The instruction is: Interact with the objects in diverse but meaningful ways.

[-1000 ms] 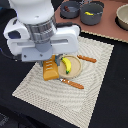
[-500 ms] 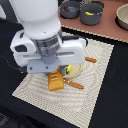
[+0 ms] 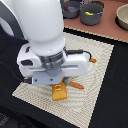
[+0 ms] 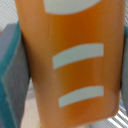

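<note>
Down near the front edge of the woven mat [image 3: 95, 95], the orange ridged bread slab [image 3: 59, 91] sits clamped in the gripper [image 3: 58, 85]; the wrist view shows its fingers [image 4: 12, 75] pressing both flanks.

A black table top [image 3: 112, 75] is seen, on which a woven beige placemat [image 3: 95, 65] is laid at an angle. At the far edge a reddish-brown surface [image 3: 107, 27] is visible, on which two dark grey pots [image 3: 92, 13] and part of a tan bowl [image 3: 123, 17] are set. Above the placemat an orange ridged bread slab [image 3: 59, 91] is held in the gripper, and orange-handled cutlery [image 3: 76, 85] lies just beside it. Much of the mat is hidden by the arm.
</note>
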You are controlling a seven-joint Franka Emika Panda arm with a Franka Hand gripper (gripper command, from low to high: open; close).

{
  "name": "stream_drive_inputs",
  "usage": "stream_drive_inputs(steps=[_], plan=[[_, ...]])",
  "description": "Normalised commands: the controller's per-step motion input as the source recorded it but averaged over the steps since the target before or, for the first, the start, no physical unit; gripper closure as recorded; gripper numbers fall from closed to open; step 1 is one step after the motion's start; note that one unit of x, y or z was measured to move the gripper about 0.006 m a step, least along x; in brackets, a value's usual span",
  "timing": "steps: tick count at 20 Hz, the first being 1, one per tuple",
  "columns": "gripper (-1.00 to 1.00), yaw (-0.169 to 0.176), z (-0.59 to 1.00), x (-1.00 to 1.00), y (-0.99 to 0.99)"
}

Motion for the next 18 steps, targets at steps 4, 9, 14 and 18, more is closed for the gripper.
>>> stream_drive_inputs(steps=[4, 9, 14, 18], plan=[[1.00, 0.012, -0.15, -0.01, -0.11], [1.00, 0.000, 0.11, 0.05, -0.25], [-1.00, -0.009, 0.25, 0.13, -0.22], [-1.00, -0.053, 0.90, 0.20, -0.04]])
